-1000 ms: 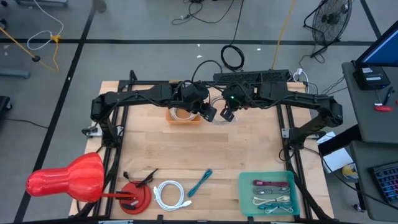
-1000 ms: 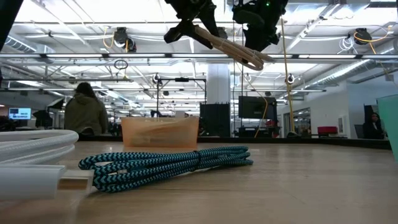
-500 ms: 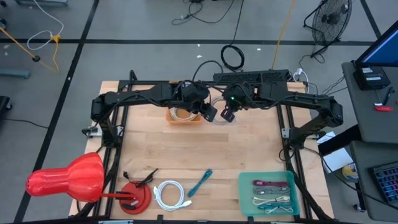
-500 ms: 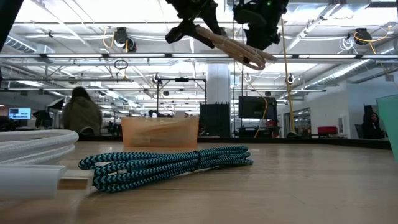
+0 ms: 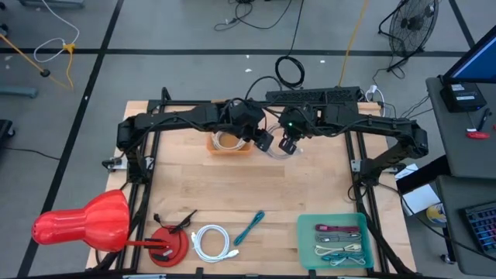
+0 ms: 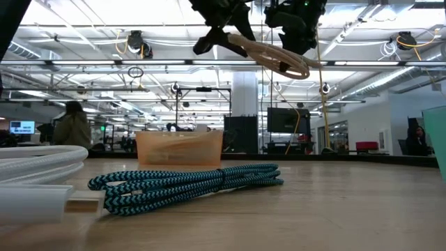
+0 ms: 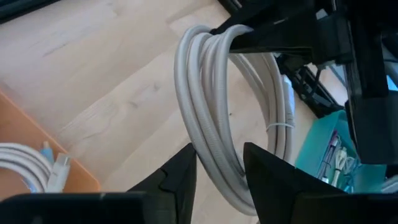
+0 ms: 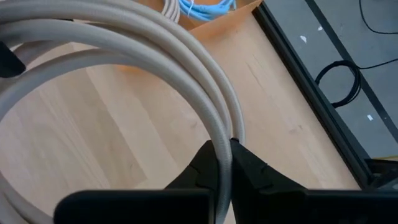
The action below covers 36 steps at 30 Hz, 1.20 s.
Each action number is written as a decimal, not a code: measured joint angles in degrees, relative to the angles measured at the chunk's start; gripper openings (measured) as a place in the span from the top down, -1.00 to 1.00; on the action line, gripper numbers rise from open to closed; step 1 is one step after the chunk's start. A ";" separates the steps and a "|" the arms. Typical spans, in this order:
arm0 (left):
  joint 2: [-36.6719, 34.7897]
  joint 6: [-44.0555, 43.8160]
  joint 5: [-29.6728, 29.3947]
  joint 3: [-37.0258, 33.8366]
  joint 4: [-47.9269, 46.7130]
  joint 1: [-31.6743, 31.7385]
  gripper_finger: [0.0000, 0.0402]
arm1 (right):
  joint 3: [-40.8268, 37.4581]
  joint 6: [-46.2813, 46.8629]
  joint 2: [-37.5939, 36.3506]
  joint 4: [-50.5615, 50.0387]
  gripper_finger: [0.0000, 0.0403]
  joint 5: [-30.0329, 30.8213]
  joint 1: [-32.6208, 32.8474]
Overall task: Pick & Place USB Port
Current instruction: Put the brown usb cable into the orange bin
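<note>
A beige USB cable, wound into a coil, hangs in the air between my two grippers over the far middle of the table. In the low view the coil sits high above the wood. My left gripper is at the coil's left side, beside the orange bin, and my right gripper is at its right side. Each is shut on the coil. In the left wrist view the right gripper's fingers show at the coil's far end. My left gripper has the coil's bundled strands between its two fingers, which lie across the bundle. The coil is lifted clear of the table. My right gripper pinches the strands at the opposite side of the loop, fingers across them. The loop arches away from the fingers, clear of the table.
The orange bin holds a white cable and a blue one. Near the front edge lie a white coiled cable, a teal braided cable and a teal tray of cables. A red object sits at the near left corner.
Both grippers have carried the coil a little toward the table's right edge, and the loop now hangs slightly more open in the low view.
</note>
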 joint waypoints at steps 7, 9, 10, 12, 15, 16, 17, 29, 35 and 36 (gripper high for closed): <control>0.29 0.52 4.11 0.00 0.15 0.14 0.35 | 0.00 -2.44 0.00 0.07 0.97 -0.02 1.74; 0.63 0.55 5.16 0.00 0.25 0.23 0.36 | 0.00 -2.69 0.00 0.09 0.97 0.23 2.19; 0.84 0.51 5.68 0.00 0.37 0.29 0.36 | 0.00 -2.71 0.00 0.04 0.97 0.57 2.31; 1.33 0.00 6.47 0.00 0.79 0.35 0.36 | 0.00 -2.69 0.00 -0.65 0.97 1.34 2.50; 2.15 -0.13 6.95 0.00 1.98 0.33 0.36 | 0.00 -2.64 0.00 -2.30 0.97 1.40 2.51; 2.21 -0.13 7.00 0.00 2.14 0.33 0.36 | 0.00 -2.52 0.00 -2.60 0.97 1.52 2.55; 2.21 -0.14 6.88 0.00 2.18 0.33 0.36 | 0.00 -2.35 0.00 -2.67 0.97 1.59 2.59; 2.18 1.31 9.49 0.02 2.43 1.36 0.34 | 0.09 -1.68 -1.08 -3.41 0.97 1.37 3.35; 2.18 -0.66 9.56 0.02 1.90 1.65 0.14 | 0.09 -1.40 -1.59 -3.67 0.97 1.13 3.67; 2.18 -1.22 9.85 0.02 1.80 1.81 0.10 | 0.09 -1.40 -1.92 -3.57 0.97 1.15 3.89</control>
